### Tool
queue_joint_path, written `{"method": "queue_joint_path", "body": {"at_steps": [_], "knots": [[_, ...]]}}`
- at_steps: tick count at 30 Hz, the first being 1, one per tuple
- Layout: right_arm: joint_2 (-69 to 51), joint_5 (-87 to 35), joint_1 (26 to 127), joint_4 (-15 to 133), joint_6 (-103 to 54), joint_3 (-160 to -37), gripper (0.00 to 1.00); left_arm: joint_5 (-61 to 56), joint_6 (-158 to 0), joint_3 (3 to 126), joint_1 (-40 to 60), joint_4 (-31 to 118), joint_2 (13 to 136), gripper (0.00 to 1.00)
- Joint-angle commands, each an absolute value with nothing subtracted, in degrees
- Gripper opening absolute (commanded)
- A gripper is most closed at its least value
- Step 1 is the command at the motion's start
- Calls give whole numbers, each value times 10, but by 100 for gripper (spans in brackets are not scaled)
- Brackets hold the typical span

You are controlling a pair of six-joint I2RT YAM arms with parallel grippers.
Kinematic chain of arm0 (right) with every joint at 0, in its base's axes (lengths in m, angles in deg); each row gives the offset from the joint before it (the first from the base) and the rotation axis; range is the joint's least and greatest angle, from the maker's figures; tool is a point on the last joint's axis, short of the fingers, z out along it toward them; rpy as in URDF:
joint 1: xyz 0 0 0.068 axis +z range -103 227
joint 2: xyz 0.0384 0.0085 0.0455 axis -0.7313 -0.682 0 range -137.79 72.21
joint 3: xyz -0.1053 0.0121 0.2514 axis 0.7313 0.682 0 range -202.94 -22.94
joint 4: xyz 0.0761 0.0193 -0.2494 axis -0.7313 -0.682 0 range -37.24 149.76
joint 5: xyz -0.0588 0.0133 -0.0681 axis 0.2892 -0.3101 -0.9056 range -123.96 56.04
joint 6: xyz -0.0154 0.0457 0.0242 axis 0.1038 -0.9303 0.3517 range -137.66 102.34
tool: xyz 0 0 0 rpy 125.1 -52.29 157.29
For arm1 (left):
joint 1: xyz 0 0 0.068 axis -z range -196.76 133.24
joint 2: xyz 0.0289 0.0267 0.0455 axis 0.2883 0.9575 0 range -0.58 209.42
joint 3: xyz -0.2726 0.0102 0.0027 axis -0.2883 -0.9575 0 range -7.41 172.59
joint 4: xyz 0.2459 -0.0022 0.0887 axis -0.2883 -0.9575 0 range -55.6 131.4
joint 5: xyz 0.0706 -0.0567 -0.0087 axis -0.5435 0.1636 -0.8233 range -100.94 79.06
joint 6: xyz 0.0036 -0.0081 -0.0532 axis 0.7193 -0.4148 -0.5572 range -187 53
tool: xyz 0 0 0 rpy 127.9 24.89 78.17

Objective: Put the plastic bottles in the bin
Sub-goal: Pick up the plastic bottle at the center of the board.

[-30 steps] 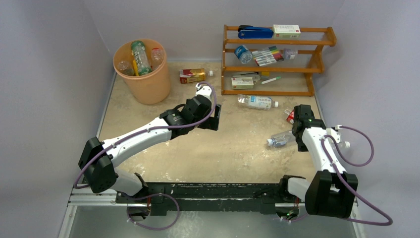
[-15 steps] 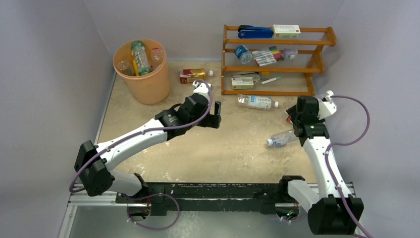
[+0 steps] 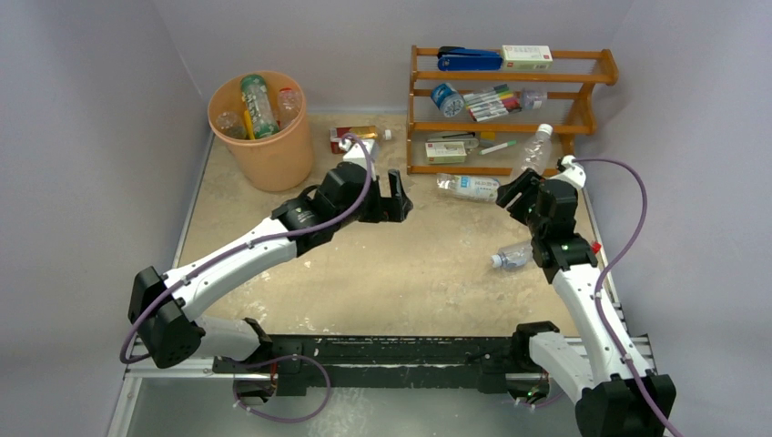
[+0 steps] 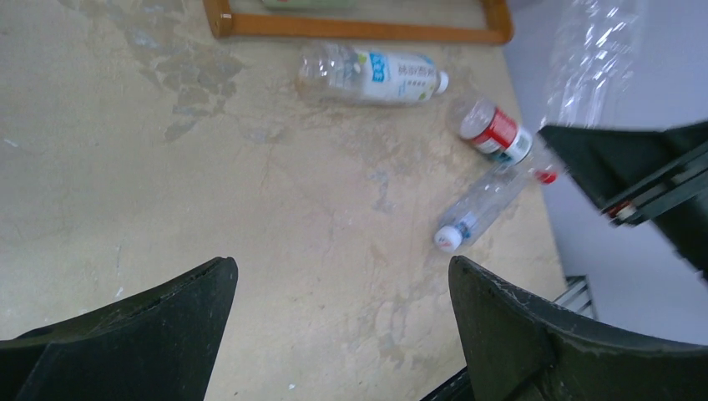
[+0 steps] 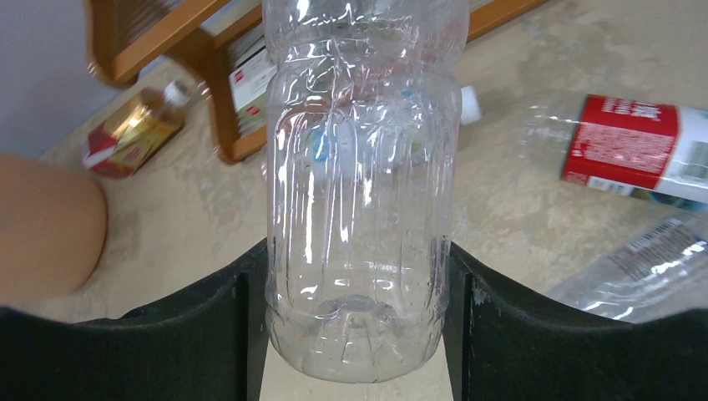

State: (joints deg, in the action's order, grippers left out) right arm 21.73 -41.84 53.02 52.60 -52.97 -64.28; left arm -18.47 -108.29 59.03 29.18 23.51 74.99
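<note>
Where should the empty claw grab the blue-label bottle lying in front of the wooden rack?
Around its labelled middle, coming straight down from above. The blue-label bottle lies flat on its side along the wooden rack, cap to the right, so the open left claw would likely pinch best across its round body.

My right fingers (image 5: pixel 209 334) are matt black plastic, the bottle (image 5: pixel 359 192) clear, glossy, ribbed thin plastic, the table (image 4: pixel 250 225) matt and mottled like stone, the rack (image 3: pixel 455 127) smooth varnished wood, and the bin (image 3: pixel 273 155) smooth peach plastic.
</note>
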Motion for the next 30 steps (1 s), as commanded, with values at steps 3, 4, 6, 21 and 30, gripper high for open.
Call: {"method": "queue_joint_path", "body": {"at_steps": [3,4,6,21,30], "knots": [[226,-232,542,650,-443,-613,41,-112,-1163,568,235,332,703,98],[223,-215,547,659,-439,-609,41,-108,-1169,570,235,336,705,98],[220,-180,564,681,-429,-600,41,-100,-1179,569,235,347,711,98],[196,-160,718,746,-421,-590,41,-59,-1244,526,223,467,735,98],[158,-217,813,774,-440,-598,40,-54,-1268,501,222,520,749,98]]}}
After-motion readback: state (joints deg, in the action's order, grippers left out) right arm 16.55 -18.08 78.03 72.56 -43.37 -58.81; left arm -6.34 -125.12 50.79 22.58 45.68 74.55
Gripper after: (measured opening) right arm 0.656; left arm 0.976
